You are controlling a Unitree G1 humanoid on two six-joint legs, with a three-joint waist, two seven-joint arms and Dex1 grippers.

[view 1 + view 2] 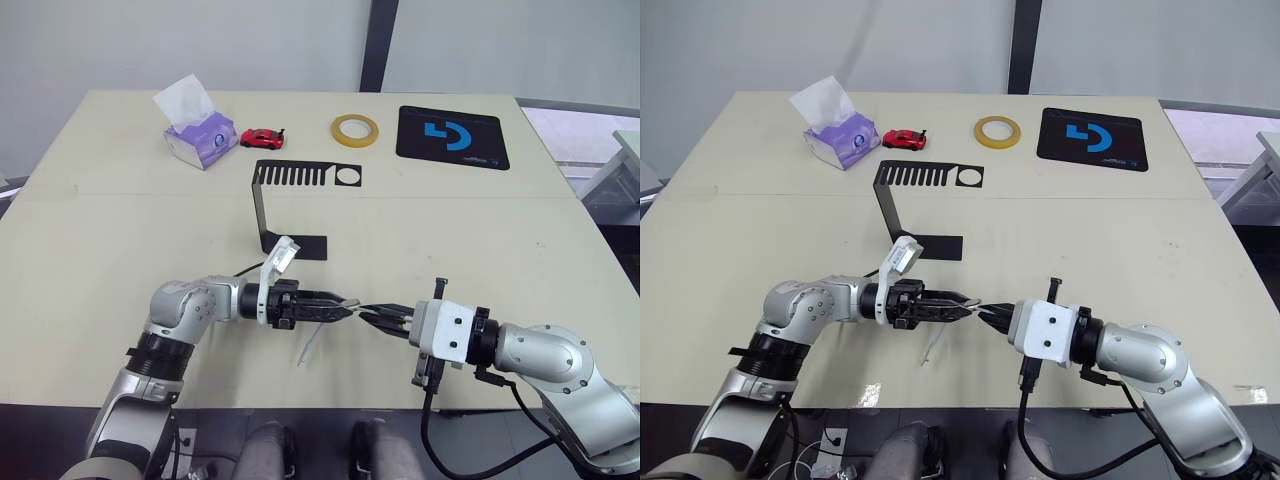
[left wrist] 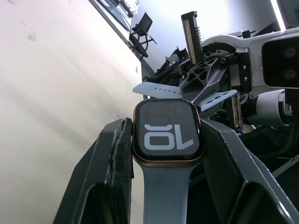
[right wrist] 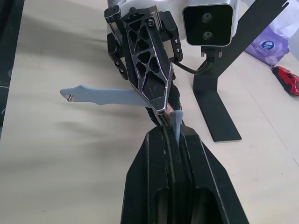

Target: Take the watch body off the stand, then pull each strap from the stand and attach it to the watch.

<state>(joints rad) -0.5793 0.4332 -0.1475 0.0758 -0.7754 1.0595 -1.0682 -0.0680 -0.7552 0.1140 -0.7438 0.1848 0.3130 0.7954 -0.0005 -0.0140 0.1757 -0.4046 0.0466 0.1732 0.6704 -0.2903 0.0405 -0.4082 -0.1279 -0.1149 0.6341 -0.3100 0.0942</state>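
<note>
task looks well along, my read. the stand [image 1: 288,205] sits bare in the centre of the head view: nothing hangs in its comb slots or round hole, so the watch and both straps are off it. the watch [image 2: 168,131] is clamped between the left gripper [image 1: 340,309] fingers, lower centre of the head view, low over the table [image 1: 120,230]. one strap [image 2: 164,196] seems already fitted: it runs from the watch edge down between the left fingers, and its tail hangs below the grippers toward the table. the second strap [image 3: 177,122] is pinched edge-on in the right gripper [image 1: 372,318], fingers closed tight on it, tip at the free end of the watch. whether it has slid into its slot i can't tell. so what's left is prob. just seating that last strap.

materials: watch is a rounded square w/ a glossy black glass face, white digits, thin metal rim w/ a coppery tint in the wrist view. straps are pale blue-grey, soft and rubbery-looking, flat w/ a row of small holes and a tapered end. stand is thin black bent sheet metal, matte, hard-edged. gripper fingers are black w/ a lattice of cutouts. table is a smooth, pale beige sheet.
</note>
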